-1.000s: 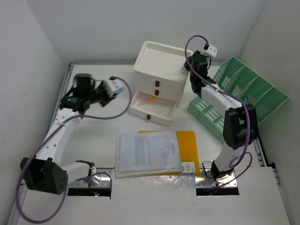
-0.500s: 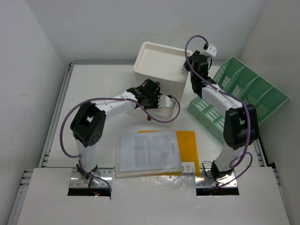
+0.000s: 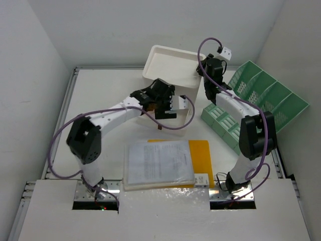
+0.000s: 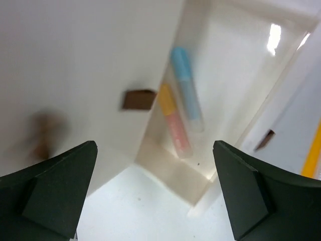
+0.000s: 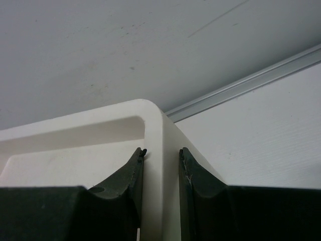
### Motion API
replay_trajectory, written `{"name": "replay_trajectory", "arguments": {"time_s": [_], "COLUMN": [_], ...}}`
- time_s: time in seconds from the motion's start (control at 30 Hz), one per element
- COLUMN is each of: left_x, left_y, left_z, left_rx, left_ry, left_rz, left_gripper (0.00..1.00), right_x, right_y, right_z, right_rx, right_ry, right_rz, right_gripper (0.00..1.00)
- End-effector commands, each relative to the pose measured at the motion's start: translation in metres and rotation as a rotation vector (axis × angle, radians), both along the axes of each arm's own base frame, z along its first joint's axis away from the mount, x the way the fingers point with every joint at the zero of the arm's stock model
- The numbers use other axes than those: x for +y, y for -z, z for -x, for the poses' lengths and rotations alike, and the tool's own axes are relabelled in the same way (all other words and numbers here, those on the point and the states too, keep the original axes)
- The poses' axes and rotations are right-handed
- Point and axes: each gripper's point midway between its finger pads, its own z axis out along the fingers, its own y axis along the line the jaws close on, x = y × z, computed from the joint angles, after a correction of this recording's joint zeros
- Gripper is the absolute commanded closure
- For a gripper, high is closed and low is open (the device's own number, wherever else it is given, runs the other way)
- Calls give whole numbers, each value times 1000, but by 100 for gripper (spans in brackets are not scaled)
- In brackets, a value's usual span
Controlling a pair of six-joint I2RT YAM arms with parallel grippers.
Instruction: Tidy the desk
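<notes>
Plain pale grey walls [image 3: 150,25] enclose the white desk [image 3: 95,85] on three sides.

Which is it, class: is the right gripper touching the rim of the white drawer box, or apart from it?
Touching. In the right wrist view the right gripper clamps the drawer box rim, both fingers flush against its wall.

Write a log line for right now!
left gripper: open above drawer | blue marker: in drawer | right gripper: shut on box rim
</notes>
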Motion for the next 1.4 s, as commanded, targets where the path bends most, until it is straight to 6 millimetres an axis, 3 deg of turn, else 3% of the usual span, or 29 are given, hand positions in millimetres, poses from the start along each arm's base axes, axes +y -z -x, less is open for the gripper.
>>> {"name": "replay_trajectory", "arguments": {"time_s": [0.0,0.03,0.07,0.1,0.13,0.17,0.2,0.23,0.27,0.37,0.5,0.7,0.83,0.87,0.93,0.97,1.1,1.37], "left_x": [-1,2,5,11,16,19,22,28,33,47,48,25,6,5,-4,-5,-21,-45], "left_y": [-106,-107,-93,-100,-82,-75,-66,-46,-32,27,69,82,89,105,106,118,111,70], "left_z": [26,36,51,63,74,83,90,98,103,110,111,107,82,79,58,53,18,-15], "left_rx": [-101,-82,-30,-31,10,42,67,115,146,249,350,429,401,427,384,386,281,150], "left_ry": [8,11,35,48,54,65,69,65,61,33,-24,-59,-126,-148,-194,-214,-246,-270], "left_rz": [256,275,275,295,276,272,259,226,197,67,12,87,147,125,138,124,177,340], "left_gripper": [0,0,0,0,0,8,20,33,60,89,97,100,97,97,97,97,98,97], "right_x": [11,8,7,5,3,2,0,-4,-6,-13,-17,-18,-8,-6,-4,-2,12,18], "right_y": [106,107,105,110,108,107,109,105,104,102,92,87,92,96,102,107,115,121], "right_z": [31,33,33,36,36,37,39,40,41,48,54,56,52,52,54,56,59,62], "right_rx": [320,321,311,319,313,311,314,304,302,291,254,250,272,285,300,311,337,370], "right_ry": [-55,-42,-31,-16,-7,3,14,35,50,93,122,108,31,18,-6,-22,-101,-142], "right_rz": [33,29,15,18,13,4,4,2,-8,-34,-53,-30,11,12,-13,-35,-101,-91], "right_gripper": [100,100,100,100,100,100,100,100,100,100,100,100,100,100,100,100,100,100]}}
